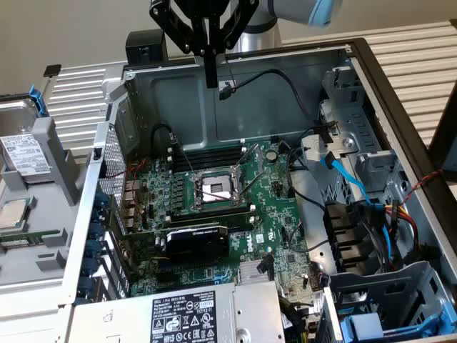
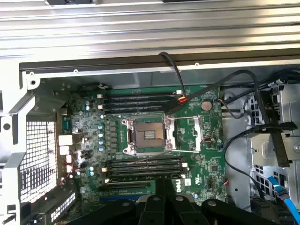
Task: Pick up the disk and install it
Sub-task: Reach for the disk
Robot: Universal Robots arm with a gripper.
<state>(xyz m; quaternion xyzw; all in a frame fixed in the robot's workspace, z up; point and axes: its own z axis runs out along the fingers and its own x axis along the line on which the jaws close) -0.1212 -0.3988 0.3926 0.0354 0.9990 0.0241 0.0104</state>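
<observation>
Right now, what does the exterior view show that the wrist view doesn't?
Exterior view: disk on a grey stand outside the case, chip beside it, power-supply box, graphics card. Wrist view: nothing new, just a straight-down look into the case. Both: circuit board, empty processor socket, shut gripper holding nothing.

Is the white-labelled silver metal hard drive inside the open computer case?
No, the hard drive sits outside the case on a grey holder.
</observation>
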